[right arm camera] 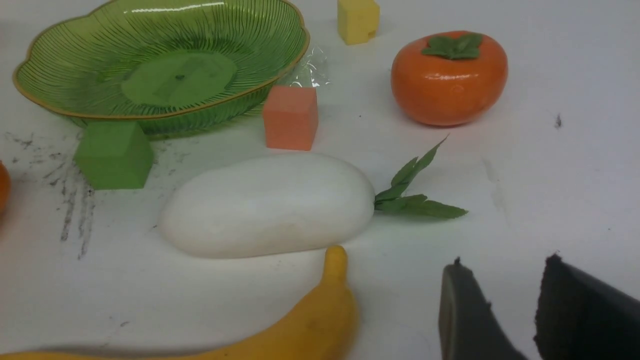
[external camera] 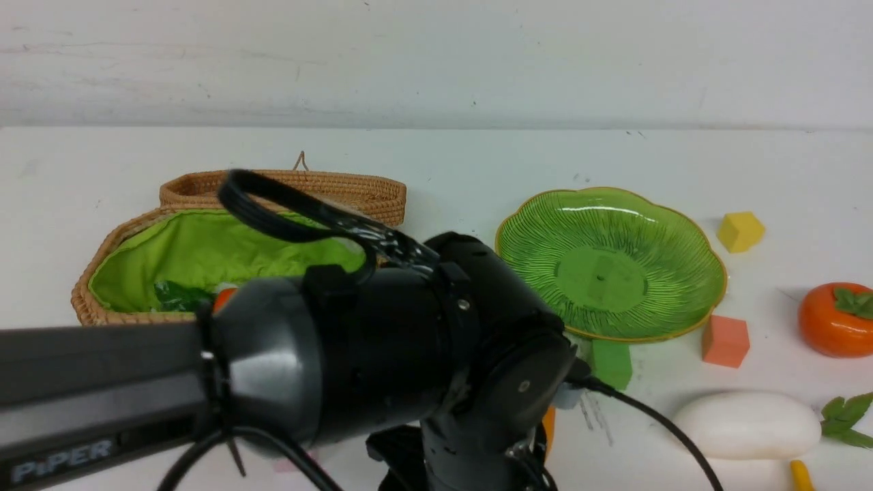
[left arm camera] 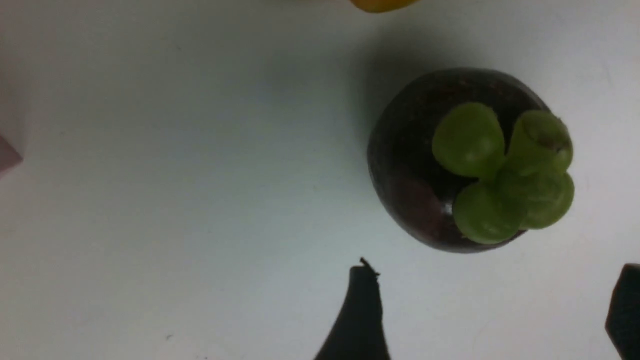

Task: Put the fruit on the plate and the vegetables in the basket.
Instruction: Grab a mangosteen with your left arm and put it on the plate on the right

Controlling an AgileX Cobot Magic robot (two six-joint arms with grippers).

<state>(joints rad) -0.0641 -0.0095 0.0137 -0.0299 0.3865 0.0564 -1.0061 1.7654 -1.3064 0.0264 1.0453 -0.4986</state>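
In the left wrist view the dark maroon ball (left arm camera: 450, 165) with its green cap sits on the table just ahead of my left gripper (left arm camera: 495, 267), which is wide open and empty. A mango edge (left arm camera: 382, 4) shows beyond it. My right gripper (right arm camera: 504, 261) has its jaws slightly apart and empty, near the banana (right arm camera: 310, 325) and the white radish (right arm camera: 270, 205). The persimmon (right arm camera: 448, 80) stands beyond. The green plate (external camera: 682, 225) is empty. The basket (external camera: 102, 262) holds a carrot (external camera: 224, 296). The eggplant is out of view.
My left arm (external camera: 341, 354) fills the foreground of the front view and hides the table beneath it. Foam cubes lie by the plate: yellow (external camera: 740, 232), orange (external camera: 725, 341), green (external camera: 612, 361). A pinkish cube (left arm camera: 7, 155) is at the edge of the left wrist view.
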